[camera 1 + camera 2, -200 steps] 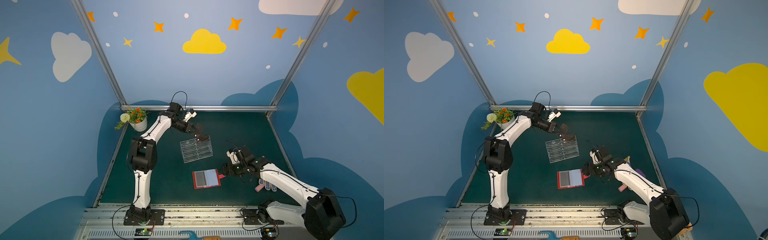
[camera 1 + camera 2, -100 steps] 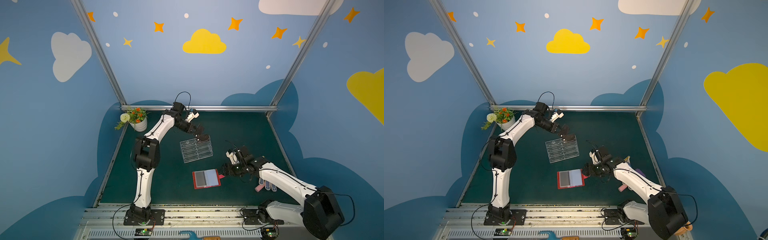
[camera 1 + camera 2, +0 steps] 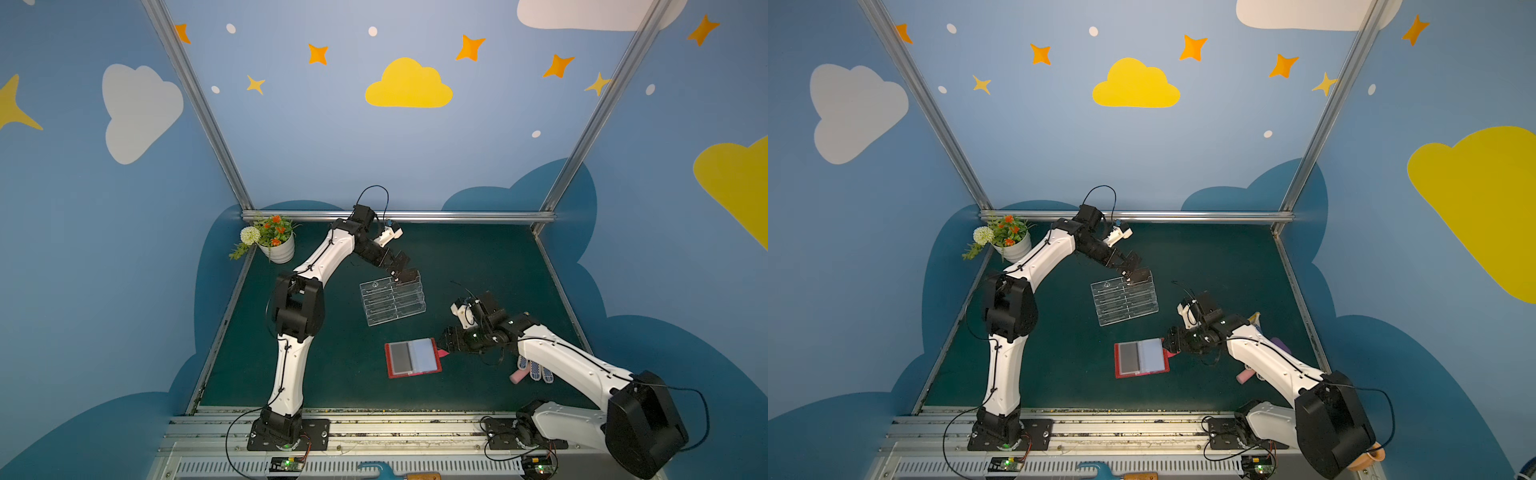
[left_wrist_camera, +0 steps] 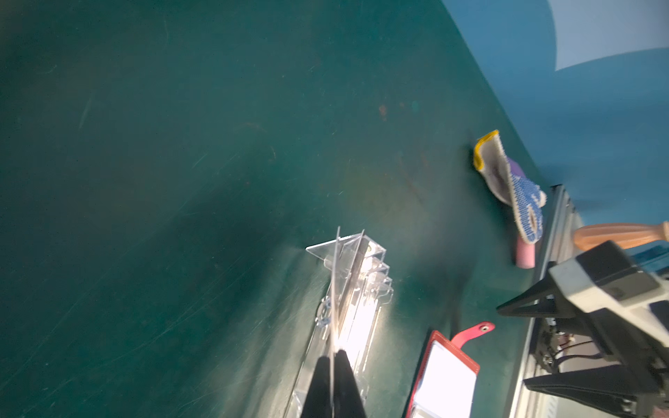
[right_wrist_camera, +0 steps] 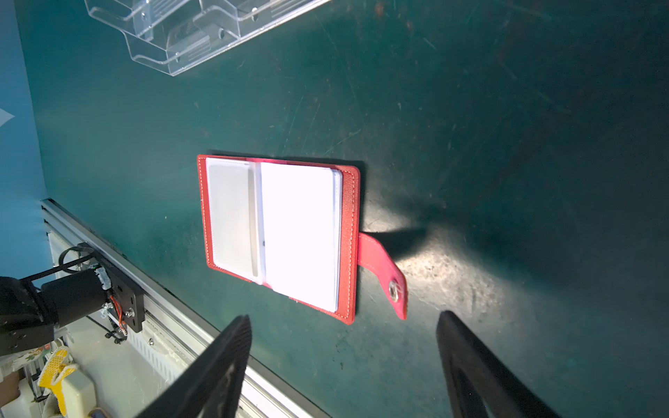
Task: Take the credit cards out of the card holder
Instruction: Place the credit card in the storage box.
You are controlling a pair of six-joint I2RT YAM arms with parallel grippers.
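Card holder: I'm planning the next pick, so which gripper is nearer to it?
Right. The right gripper sits open beside the card holder, at its snap tab; the left gripper is away at the clear stand.

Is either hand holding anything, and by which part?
Left hand pinches a dark card by one edge, at the stand. Right hand is open, empty.

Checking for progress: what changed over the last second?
The left arm's elbow shifted slightly toward the right arm; the left gripper stayed over the clear stand, jaws shut on a card. The right gripper, jaws open, and the open card holder kept their places.
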